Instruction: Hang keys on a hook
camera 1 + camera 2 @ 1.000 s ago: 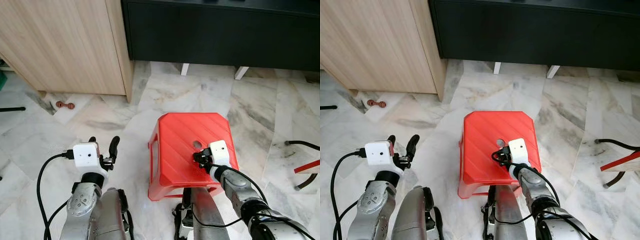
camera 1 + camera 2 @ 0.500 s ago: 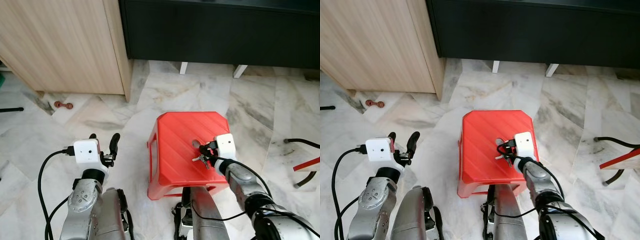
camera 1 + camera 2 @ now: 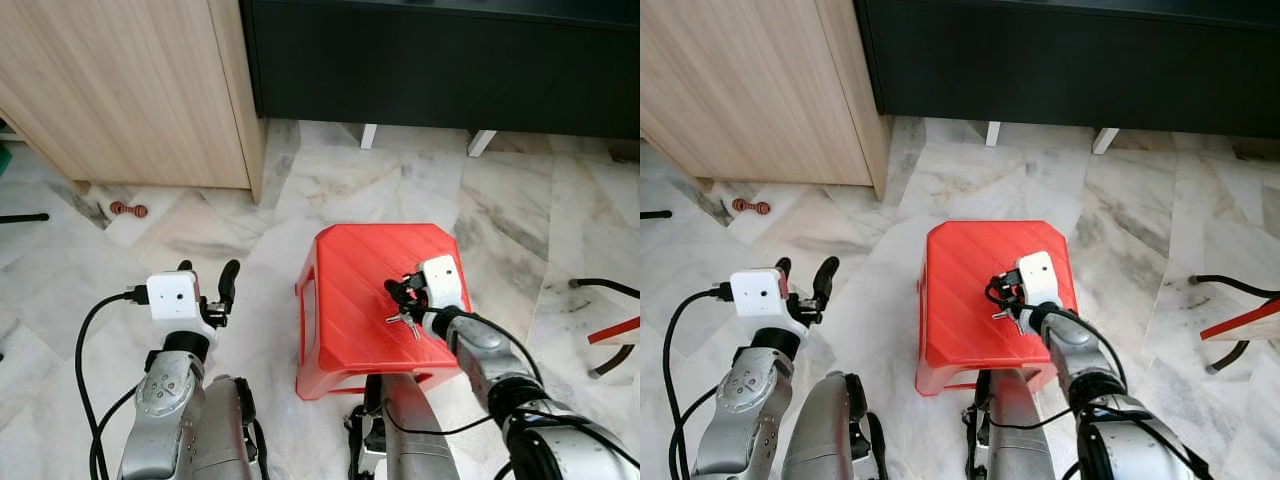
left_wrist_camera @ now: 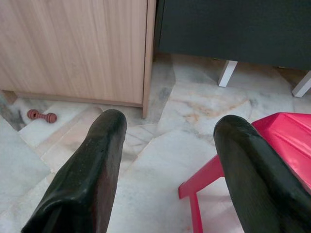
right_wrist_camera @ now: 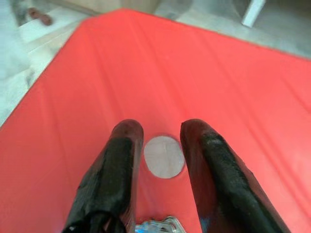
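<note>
A red plastic stool (image 3: 350, 290) stands on the marble floor just in front of me. My right gripper (image 3: 399, 293) hovers over the right half of its top, open over a small bunch of silver keys (image 3: 403, 319) that lies under the fingers. In the right wrist view the two black fingers (image 5: 119, 160) frame the round hole (image 5: 164, 156) in the stool top, and the keys (image 5: 156, 226) peek out near the finger roots. My left gripper (image 3: 207, 277) is held up at the left, open and empty, with the floor between its fingertips (image 4: 107, 126).
A light wooden cabinet (image 3: 130, 90) and a black low console (image 3: 440, 60) on white legs stand ahead. A small red dumbbell-shaped toy (image 3: 129, 210) lies by the cabinet's foot. A black cable (image 3: 605, 289) and a red bar (image 3: 615, 333) lie at the right edge.
My right gripper has stayed close over the stool top and the keys, which still lie on the stool, and has drifted slightly forward. The left arm has barely moved.
</note>
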